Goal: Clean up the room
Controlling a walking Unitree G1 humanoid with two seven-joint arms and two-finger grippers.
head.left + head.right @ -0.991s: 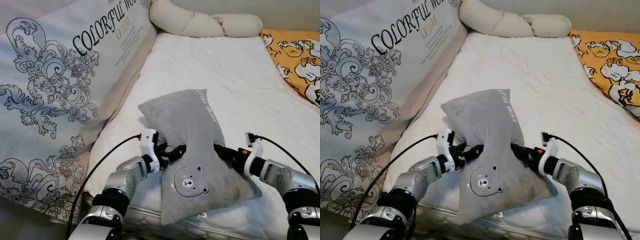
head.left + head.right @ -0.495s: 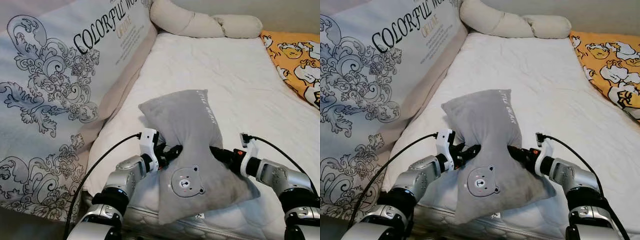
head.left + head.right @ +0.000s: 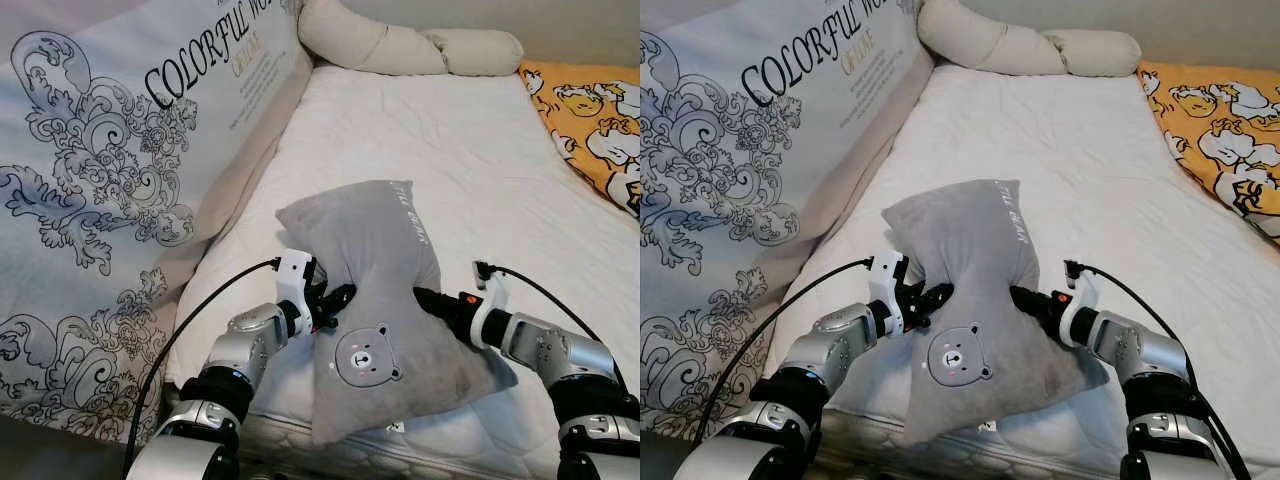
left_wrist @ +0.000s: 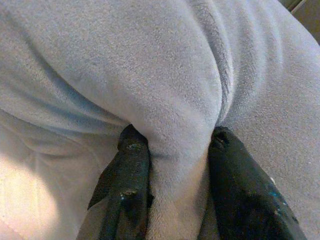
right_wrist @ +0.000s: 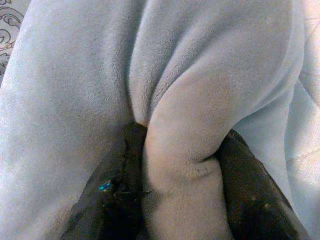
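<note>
A grey plush pillow (image 3: 385, 290) with a small bear face patch lies at the near end of the white mattress (image 3: 450, 150), its lower part hanging over the front edge. My left gripper (image 3: 338, 298) is shut on a fold of its left side. On the opposite side my right gripper (image 3: 425, 298) is shut on another fold. In the left wrist view the black fingers (image 4: 131, 170) pinch a ridge of grey pillow (image 4: 175, 100) fabric. The right wrist view shows the same kind of pinch, with fingers (image 5: 120, 170) on either side of a pillow (image 5: 185, 150) fold.
A large white cushion (image 3: 110, 180) printed with black scrollwork and lettering leans along the left of the bed. A long cream bolster (image 3: 400, 45) lies across the far end. An orange patterned blanket (image 3: 595, 110) covers the far right corner.
Both grippers have moved a little to the left, still squeezing the pillow in at its middle. The bear patch end has shifted a little to the left.
</note>
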